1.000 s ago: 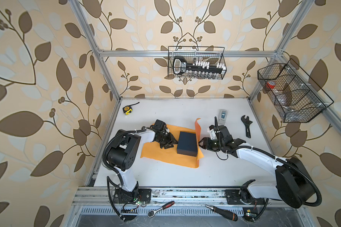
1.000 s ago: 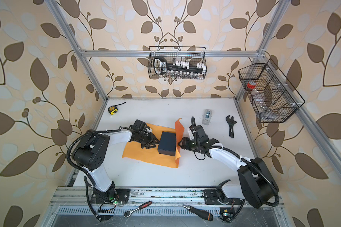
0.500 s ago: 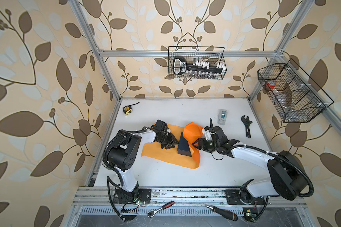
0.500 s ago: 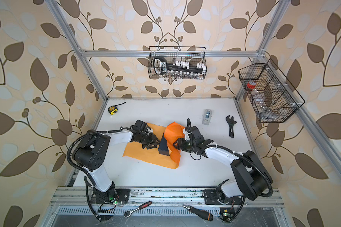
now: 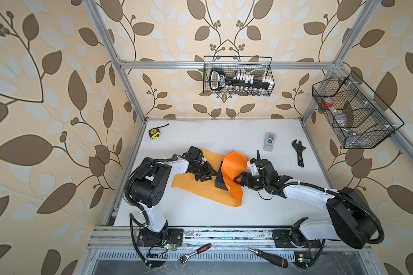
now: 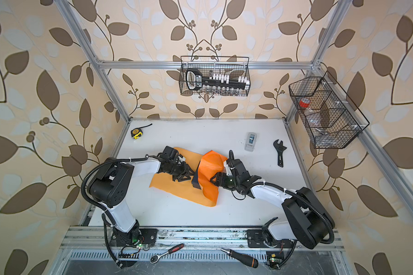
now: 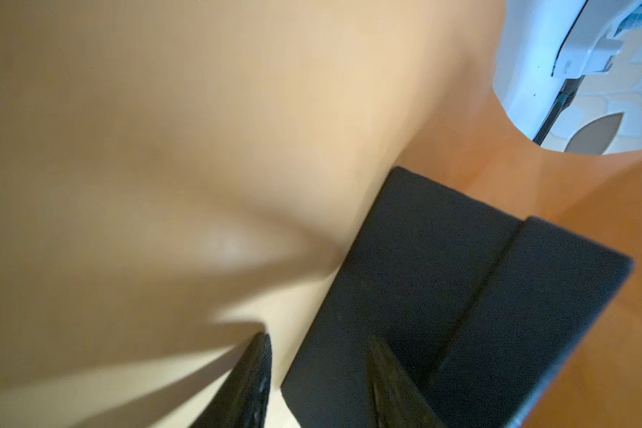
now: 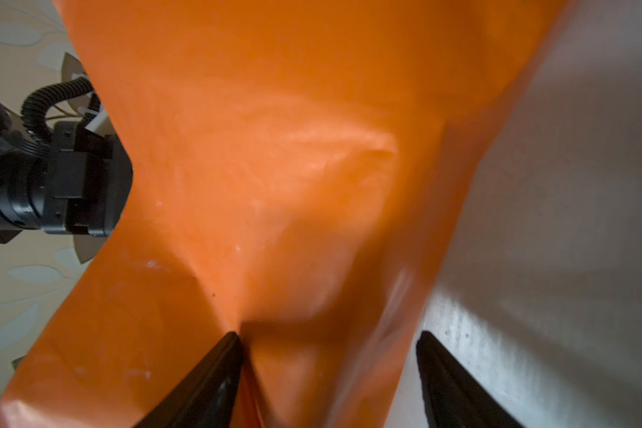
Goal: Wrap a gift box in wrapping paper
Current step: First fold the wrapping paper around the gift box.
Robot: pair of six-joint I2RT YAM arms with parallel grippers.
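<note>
Right gripper [image 5: 236,179], jaws apart, is pressing the paper [image 5: 234,166] over the box [image 5: 221,178]; left gripper [image 5: 212,174], also released, is sitting just left.

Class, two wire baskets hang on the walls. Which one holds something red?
The side-wall basket, beside the right arm: a red item sits in its compartment nearest the back wall. The back-wall basket holds black and white pieces.

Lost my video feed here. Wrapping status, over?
Left end effector open beside gift box. Right end effector open, fingertip on wrapping paper. Paper flap draped over box. Nothing in the way.
</note>
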